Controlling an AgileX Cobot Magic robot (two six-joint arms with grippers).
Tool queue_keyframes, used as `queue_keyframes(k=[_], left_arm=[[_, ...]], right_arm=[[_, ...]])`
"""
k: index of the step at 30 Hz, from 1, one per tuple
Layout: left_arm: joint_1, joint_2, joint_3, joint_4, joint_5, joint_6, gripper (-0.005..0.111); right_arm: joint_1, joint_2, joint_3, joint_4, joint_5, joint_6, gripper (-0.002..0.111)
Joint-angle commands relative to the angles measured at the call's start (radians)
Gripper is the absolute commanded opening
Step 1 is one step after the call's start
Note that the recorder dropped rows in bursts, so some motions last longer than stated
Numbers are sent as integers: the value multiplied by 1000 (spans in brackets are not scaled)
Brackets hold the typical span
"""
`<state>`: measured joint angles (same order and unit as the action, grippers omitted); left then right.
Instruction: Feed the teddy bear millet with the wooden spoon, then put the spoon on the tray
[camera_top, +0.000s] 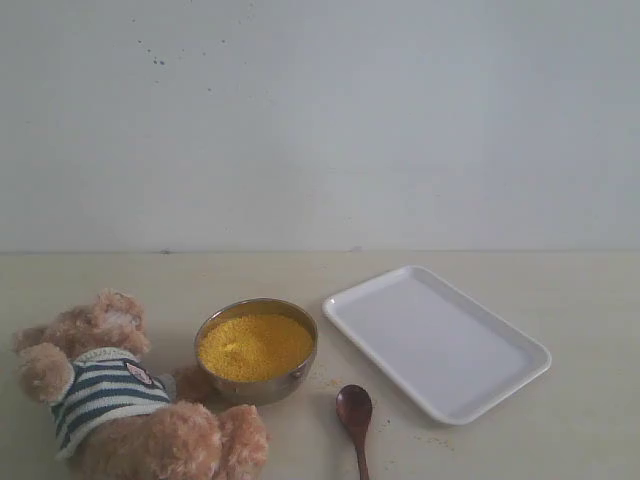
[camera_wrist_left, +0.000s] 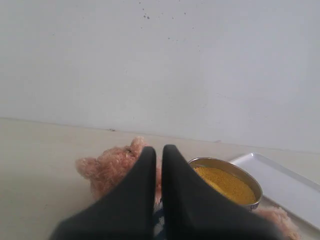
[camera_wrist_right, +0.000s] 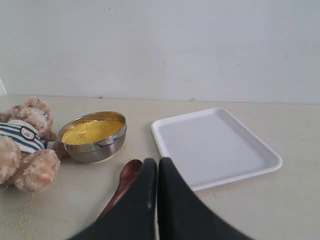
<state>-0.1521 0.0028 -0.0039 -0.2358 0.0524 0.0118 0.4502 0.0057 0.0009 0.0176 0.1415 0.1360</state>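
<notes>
The teddy bear (camera_top: 110, 395) in its striped shirt lies on its back at the table's front left. Beside it stands a steel bowl (camera_top: 257, 350) heaped with yellow millet (camera_top: 255, 345). The dark wooden spoon (camera_top: 355, 412) lies on the table in front of the bowl, its handle running off the bottom edge. The white tray (camera_top: 436, 340) lies to the right. Neither gripper shows in the exterior view. My left gripper (camera_wrist_left: 158, 150) hangs shut and empty above the bear (camera_wrist_left: 107, 167). My right gripper (camera_wrist_right: 157, 162) is shut and empty, beside the spoon (camera_wrist_right: 125, 177) and short of the tray (camera_wrist_right: 215, 145).
Stray millet grains (camera_top: 435, 438) are scattered on the beige table around the bowl and the tray's near corner. A plain white wall (camera_top: 320, 120) rises behind the table.
</notes>
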Motion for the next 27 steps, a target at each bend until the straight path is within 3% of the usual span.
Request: queue_keyframes(k=[1, 8, 15, 20, 24, 27], left_arm=[[-8, -3, 4, -3, 1, 0, 4], [-8, -3, 4, -14, 1, 0, 4], [-8, -3, 4, -326, 1, -290, 4], [-8, -3, 4, -451, 27, -314, 4], [-8, -3, -21, -606, 197, -297, 4], [-8, -3, -135, -640, 350, -123, 4]], right_arm=[[-1, -6, -1, -2, -10, -4, 0], [-1, -6, -1, -2, -10, -4, 0], [-1, -6, -1, -2, -10, -4, 0], [-1, -6, -1, -2, -10, -4, 0], [-1, -6, -1, -2, -10, -4, 0], [-1, -6, -1, -2, -10, -4, 0]])
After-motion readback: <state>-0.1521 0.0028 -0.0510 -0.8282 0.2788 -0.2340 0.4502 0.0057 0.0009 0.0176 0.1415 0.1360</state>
